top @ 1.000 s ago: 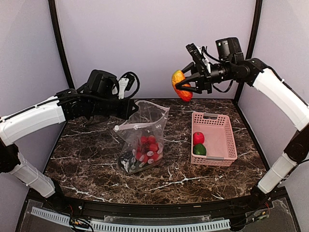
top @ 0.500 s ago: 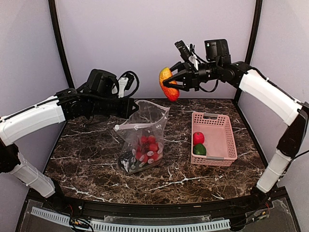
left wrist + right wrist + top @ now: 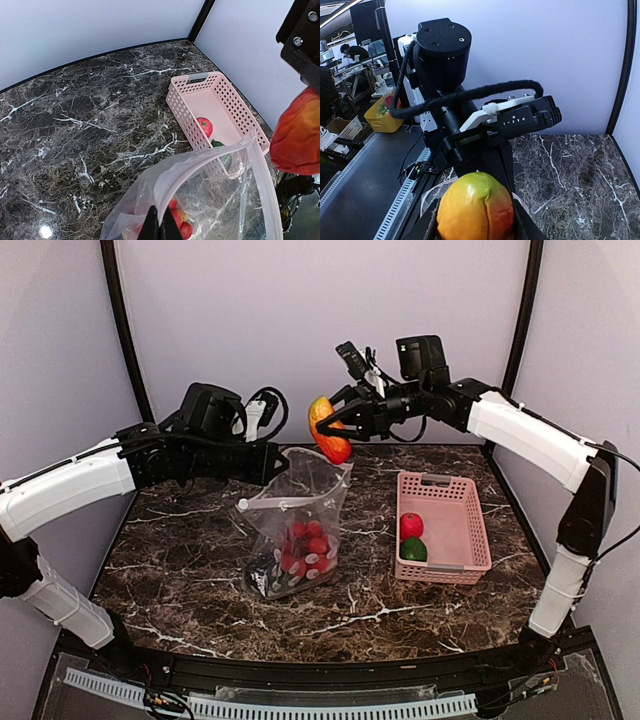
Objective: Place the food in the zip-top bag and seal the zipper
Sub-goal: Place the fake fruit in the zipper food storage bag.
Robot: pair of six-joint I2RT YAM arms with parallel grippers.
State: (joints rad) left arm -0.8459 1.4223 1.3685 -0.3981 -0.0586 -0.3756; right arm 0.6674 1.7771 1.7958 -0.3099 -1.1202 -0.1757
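The right hand [image 3: 336,428] is closed around the orange piece [image 3: 329,443], a yellow-orange toy fruit blushing red, and holds it in the air just above the open mouth of the zip-top bag [image 3: 300,530]. The right wrist view shows the fruit [image 3: 476,207] seated between the fingers. The left hand [image 3: 272,462] is pinched tight on the bag's upper edge and holds it up so that the bag stands on the dark marble tabletop [image 3: 180,560] with its mouth gaping. The zipper [image 3: 268,502] runs as a whitish strip along the near lip, unsealed. Inside the bag lie a cluster of red pieces [image 3: 308,545] and, at the bottom, the dark eggplant [image 3: 268,580]. To the right of the bag, apart from it, sits the pink basket [image 3: 455,510] with a red fruit [image 3: 411,525] and a green piece [image 3: 414,549] touching each other at its near end.
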